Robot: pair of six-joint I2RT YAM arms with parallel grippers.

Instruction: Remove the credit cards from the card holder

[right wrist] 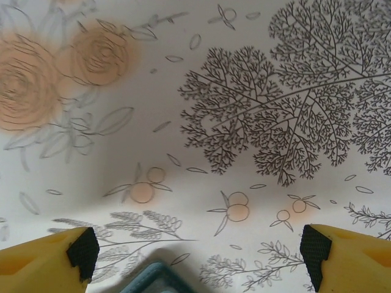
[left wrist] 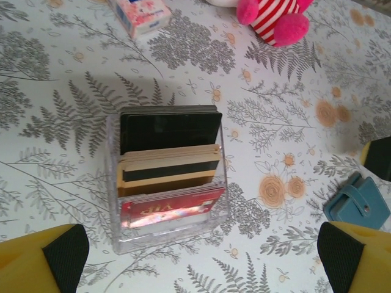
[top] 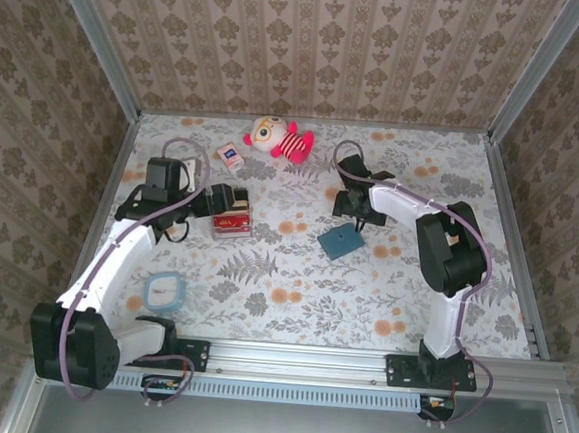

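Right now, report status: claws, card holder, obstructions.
Left claw open over clear card box. Right claw open at card holder, folded shut. Nothing blocking.

Table (top: pixel 301 328): card holder (top: pixel 343 243), plush (top: pixel 279 137), maybe lid (top: pixel 166 290)

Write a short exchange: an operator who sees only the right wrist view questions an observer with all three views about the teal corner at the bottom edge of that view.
Operator: A teal corner sits just below my right gripper. Is that the card holder, and is it open?
Observer: Yes, that's it. The left wrist view shows it whole: a square wallet that looks folded shut, with a strap tab across it.
Operator: Where is the left gripper?
Observer: From above, it hangs open at a clear box of stacked cards, off to the wallet's left.
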